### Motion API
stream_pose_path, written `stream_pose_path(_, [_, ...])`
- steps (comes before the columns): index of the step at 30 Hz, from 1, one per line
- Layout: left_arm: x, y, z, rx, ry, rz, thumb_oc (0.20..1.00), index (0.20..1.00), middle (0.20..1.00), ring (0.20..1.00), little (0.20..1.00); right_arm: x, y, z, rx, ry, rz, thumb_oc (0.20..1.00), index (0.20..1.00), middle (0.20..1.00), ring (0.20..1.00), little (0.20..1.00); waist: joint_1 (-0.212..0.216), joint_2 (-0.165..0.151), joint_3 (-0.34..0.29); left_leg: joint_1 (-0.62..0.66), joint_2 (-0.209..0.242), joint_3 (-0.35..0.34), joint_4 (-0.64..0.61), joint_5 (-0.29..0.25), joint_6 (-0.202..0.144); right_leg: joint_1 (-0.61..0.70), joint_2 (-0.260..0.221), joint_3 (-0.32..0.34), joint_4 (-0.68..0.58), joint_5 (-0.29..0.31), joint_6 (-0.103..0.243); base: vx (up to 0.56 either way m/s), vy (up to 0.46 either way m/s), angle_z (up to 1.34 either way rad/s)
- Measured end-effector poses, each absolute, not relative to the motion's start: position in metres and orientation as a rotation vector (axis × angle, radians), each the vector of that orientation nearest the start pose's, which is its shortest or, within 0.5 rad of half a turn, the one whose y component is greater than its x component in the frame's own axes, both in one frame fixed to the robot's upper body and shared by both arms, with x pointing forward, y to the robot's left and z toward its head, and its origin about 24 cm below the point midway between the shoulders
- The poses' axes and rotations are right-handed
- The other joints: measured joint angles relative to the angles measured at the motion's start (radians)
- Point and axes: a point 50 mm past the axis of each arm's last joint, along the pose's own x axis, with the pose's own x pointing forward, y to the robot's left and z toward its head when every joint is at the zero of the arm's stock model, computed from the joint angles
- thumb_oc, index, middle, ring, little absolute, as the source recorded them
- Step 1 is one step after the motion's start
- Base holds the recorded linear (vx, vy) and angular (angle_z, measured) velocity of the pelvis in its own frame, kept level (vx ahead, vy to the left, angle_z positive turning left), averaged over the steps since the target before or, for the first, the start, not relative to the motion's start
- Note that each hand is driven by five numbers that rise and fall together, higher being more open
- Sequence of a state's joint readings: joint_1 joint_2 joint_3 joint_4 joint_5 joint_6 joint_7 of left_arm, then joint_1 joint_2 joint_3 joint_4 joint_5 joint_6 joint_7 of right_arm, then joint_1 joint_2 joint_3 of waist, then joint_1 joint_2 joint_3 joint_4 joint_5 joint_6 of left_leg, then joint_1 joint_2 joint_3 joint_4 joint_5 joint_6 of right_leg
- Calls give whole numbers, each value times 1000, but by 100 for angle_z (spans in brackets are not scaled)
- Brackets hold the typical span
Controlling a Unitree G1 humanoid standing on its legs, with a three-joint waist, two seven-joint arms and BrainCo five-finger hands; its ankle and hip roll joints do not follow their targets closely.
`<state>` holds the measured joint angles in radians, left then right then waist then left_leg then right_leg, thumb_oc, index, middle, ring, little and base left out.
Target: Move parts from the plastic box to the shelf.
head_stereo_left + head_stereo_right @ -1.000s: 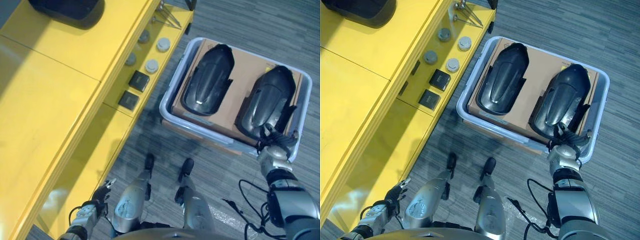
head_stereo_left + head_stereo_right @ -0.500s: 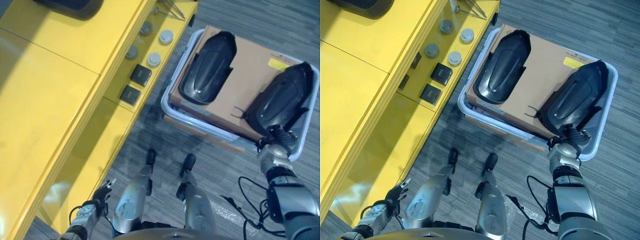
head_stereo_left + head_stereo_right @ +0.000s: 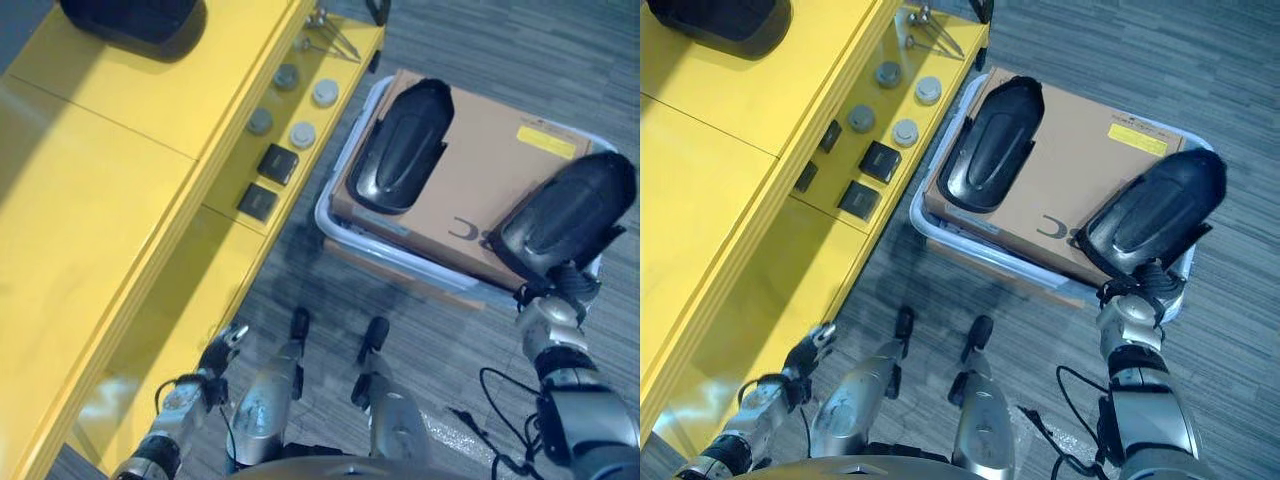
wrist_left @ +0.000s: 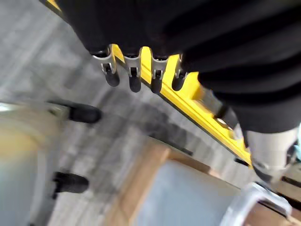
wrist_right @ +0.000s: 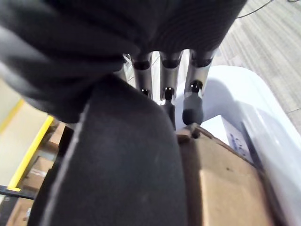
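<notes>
Right hand [image 3: 1137, 300] grips the near end of a black moulded part [image 3: 1152, 213], its fingers [image 5: 193, 103] curled over the part's edge in the right wrist view. That part sits tilted at the right side of the plastic box [image 3: 928, 228], its near end over the box's near rim. A second black part [image 3: 990, 145] of the same shape lies flat at the left side of the box, on a brown cardboard [image 3: 1080, 160] box that sits inside it. The cardboard carries a yellow label [image 3: 1136, 138] near its far edge.

Left hand [image 3: 215, 362] hangs low beside the yellow shelf [image 3: 120, 210], holding nothing, its fingers [image 4: 134, 77] loosely extended in a row in the left wrist view.

The shelf runs along the left side, with a wide bright yellow top and a lower ledge just beside the box. On that ledge lie four small grey round pieces [image 3: 300, 133], four dark square blocks [image 3: 277, 162] and some thin metal rods [image 3: 335, 35] at the far end. A dark rounded object [image 3: 130, 20] rests on the shelf's top at the far left.

The box stands on a floor [image 3: 500, 40] of grey striped carpet.
</notes>
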<state>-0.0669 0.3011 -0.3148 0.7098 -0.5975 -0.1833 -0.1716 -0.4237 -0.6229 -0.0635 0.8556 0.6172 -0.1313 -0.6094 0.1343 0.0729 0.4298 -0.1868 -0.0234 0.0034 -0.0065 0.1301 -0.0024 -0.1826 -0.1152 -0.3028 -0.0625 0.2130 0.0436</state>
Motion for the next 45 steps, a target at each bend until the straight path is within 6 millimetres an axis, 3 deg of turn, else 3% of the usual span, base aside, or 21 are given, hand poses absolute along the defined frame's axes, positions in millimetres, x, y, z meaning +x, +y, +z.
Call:
stream_pose_path(2, [239,179,-32,-263,348,-246,1000,1000,1000,1000,1000,268,-341,53,-18,74,-910,200,200,200,200,200,-17,-18,-69,64,3,22,-17,-12,1,57,8,21,-18,0,7,135,7,-22])
stream_pose_path(4, [250,173,-4,-285,257,-305,1000,1000,1000,1000,1000,266,-326,50,-20,61,-847,200,200,200,200,200,-30,-33,-116,94,2,28,-15,-25,2,81,8,31,-18,-8,13,72,16,-19])
stream_pose_path(7, [271,161,23,-304,178,-374,1000,1000,1000,1000,1000,269,-308,41,-61,87,-740,200,200,200,200,200,-51,-66,-210,120,2,53,-20,-39,4,93,5,52,-19,-23,8,152,41,-23])
stream_pose_path(9, [296,133,46,-336,182,-455,1000,1000,1000,1000,1000,280,-282,31,-82,124,-617,200,200,200,200,200,-85,-96,-267,188,4,85,-54,-44,5,129,5,83,-25,-28,12,183,49,-39])
stream_pose_path(11, [304,105,53,-377,204,-523,1000,1000,1000,1000,1000,284,-265,25,-96,147,-538,200,200,200,200,200,-120,-103,-308,223,4,102,-72,-46,6,144,6,96,-25,-33,18,133,34,-29])
stream_pose_path(15, [302,77,35,-460,385,-542,1000,1000,1000,1000,1000,290,-245,16,-127,202,-433,200,200,200,200,200,-152,-89,-352,242,5,129,-75,-56,10,153,11,122,-25,-33,20,66,21,-21])
stream_pose_path(18, [295,65,2,-469,593,-497,1000,1000,1000,1000,1000,295,-230,11,-151,238,-346,200,200,200,200,200,-177,-67,-367,249,9,141,-77,-61,9,154,16,133,-24,-33,19,49,6,-15])
stream_pose_path(20, [291,63,-4,-448,642,-499,1000,1000,1000,1000,1000,295,-226,9,-161,255,-327,200,200,200,200,200,-181,-65,-368,251,13,143,-77,-60,10,155,21,134,-23,-33,20,44,-4,-3])
stream_pose_path(29, [284,62,-13,-332,702,-517,1000,1000,1000,1000,1000,294,-218,4,-163,274,-299,200,200,200,200,200,-184,-58,-374,270,20,162,-78,-68,1,165,30,154,-22,-34,18,43,-6,-6])
stream_pose_path(37, [281,37,-6,-344,691,-598,1000,1000,1000,1000,1000,288,-164,-18,-160,364,-66,200,200,200,200,200,-187,-63,-380,271,21,163,-78,-69,1,165,32,154,-21,-35,18,22,-5,0])
stream_pose_path(45, [280,42,-10,-313,702,-594,1000,1000,1000,1000,1000,284,-151,-23,-231,380,38,200,200,200,200,200,-167,-78,-395,270,19,163,-78,-70,1,164,30,154,-22,-35,18,0,0,0])
